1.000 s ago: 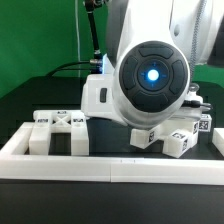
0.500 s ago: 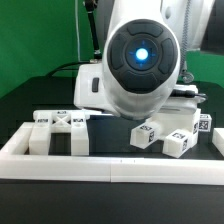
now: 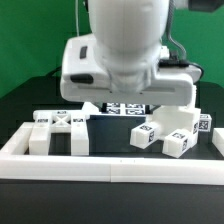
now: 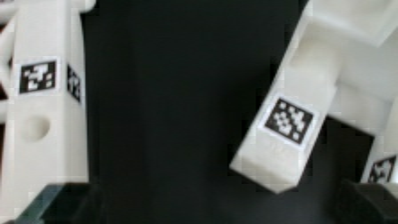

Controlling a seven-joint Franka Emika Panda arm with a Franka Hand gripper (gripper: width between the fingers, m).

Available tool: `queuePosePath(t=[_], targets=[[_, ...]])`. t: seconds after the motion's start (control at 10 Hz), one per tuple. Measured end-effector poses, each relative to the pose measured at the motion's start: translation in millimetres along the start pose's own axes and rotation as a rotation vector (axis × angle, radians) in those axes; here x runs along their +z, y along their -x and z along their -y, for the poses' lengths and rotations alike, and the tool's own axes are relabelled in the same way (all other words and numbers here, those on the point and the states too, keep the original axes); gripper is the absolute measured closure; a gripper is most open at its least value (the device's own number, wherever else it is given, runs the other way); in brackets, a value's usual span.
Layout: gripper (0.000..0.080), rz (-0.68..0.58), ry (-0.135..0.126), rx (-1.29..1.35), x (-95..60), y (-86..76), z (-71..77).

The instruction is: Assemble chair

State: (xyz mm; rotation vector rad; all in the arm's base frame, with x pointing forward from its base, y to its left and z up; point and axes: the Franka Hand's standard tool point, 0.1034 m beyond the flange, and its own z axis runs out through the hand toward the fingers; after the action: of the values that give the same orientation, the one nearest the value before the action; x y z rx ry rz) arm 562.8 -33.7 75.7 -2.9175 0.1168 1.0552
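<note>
Evidently the gripper [image 4: 199, 212] is spread fully wide and nothing is held. Its fingertips [image 4: 39, 205] are only dimly made out in the wrist view. Bare black table [image 4: 169, 110] is seen beneath the gripper, with a tagged chair post [image 4: 288, 120] at one side of it and a tagged chair bar [image 4: 45, 95] at the other, neither touched. Further chair parts are grouped to the exterior view's left [image 3: 60, 128] and right [image 3: 175, 132] of the gripper.
</note>
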Motion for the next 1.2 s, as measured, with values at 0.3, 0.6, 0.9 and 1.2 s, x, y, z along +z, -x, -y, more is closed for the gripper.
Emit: queuePosePath(t=[0.3, 0.6, 0.9, 1.2], targets=[[0.0151, -0.222, 0.003, 0.008, -8.3, -9.8, 0.9], [0.0151, -0.474, 0.027, -0.056, -12.6, -12.7, -3.8], [0.0151, -0.616, 0.068, -0.155, -8.8, -3.4, -24.1], [0.0151, -0.633, 0.084, -0.187, -5.7, -4.6, -32.9]])
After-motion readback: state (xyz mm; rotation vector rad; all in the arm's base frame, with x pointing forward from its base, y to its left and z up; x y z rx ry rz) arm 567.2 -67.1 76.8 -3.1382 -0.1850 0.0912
